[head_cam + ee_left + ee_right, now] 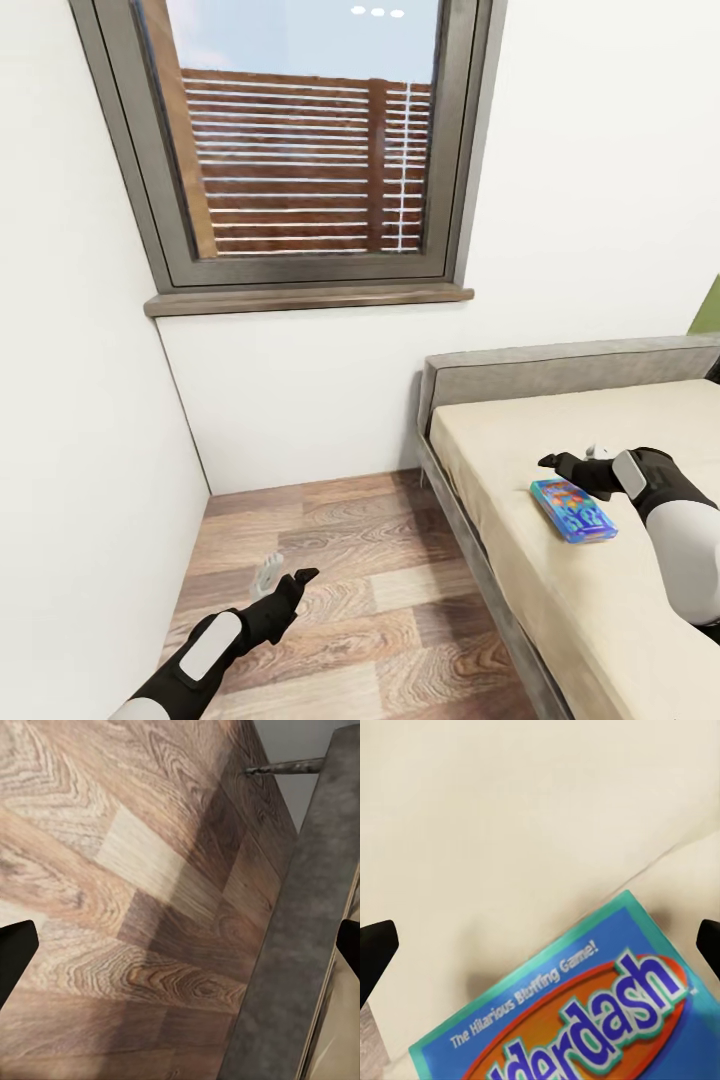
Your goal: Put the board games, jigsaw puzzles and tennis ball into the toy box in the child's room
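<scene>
Corner of room: white walls, grey-framed window point(305, 140), wood-plank floor point(350, 590). Bed point(520, 470) with beige mattress at right; blue board game point(573, 509) lies flat on it. Right gripper point(572, 463) hovers just above the game, fingers spread. Left gripper point(285, 577) over floor, fingers apart, holding nothing.

One board game point(573, 510), one bed point(520, 440), one window point(300, 140)

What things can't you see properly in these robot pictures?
- Blue board game: right wrist view, the picture's edge cuts off its title; "derdash" and "The Hilarious Bluffing Game!" are readable.
- Bed: head view, its near end runs off the picture's edge.
- Right pincer: head view, its fingers overlap, so the gap is unclear.
- Left pincer: left wrist view, just the dark tips peek in.
</scene>
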`<state>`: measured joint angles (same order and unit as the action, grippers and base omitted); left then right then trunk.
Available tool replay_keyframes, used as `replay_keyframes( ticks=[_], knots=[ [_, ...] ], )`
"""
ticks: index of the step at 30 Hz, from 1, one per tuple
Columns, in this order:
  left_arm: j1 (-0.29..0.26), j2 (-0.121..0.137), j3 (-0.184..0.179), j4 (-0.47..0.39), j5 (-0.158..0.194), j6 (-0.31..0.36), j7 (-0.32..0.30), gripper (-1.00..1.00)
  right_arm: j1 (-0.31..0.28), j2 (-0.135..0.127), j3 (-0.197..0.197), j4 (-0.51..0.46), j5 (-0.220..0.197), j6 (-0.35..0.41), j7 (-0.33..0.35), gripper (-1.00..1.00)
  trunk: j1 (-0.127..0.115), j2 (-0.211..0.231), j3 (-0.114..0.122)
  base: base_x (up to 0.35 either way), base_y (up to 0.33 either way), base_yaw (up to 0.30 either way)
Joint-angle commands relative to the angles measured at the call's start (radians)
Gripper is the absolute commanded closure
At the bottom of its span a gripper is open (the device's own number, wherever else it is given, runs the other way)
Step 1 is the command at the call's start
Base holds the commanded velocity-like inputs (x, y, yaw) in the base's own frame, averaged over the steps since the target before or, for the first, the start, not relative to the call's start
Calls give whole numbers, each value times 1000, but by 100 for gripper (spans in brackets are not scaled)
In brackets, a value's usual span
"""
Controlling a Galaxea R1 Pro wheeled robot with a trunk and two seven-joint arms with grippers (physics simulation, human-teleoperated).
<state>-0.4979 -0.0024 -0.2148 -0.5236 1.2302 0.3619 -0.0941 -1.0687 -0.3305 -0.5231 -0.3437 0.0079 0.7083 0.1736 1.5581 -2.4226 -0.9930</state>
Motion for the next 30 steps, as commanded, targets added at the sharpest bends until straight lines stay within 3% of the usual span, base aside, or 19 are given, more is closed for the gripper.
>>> replay_keyframes(
  ticks=[1,19,30],
  knots=[
    [-1,0,-2,1,3,2,-2,-100,0,0,-5,-1,1,5,3,-100,0,0,-1,-9,0,12],
    [-1,-1,-3,1,3,0,-1,-100,0,-1,-5,-1,1,5,3,-100,0,0,-1,-164,-56,4],
    [-1,-1,-3,0,3,0,-1,-100,0,-2,-5,-1,1,5,3,-100,0,0,-1,-63,-17,0]
  ],
)
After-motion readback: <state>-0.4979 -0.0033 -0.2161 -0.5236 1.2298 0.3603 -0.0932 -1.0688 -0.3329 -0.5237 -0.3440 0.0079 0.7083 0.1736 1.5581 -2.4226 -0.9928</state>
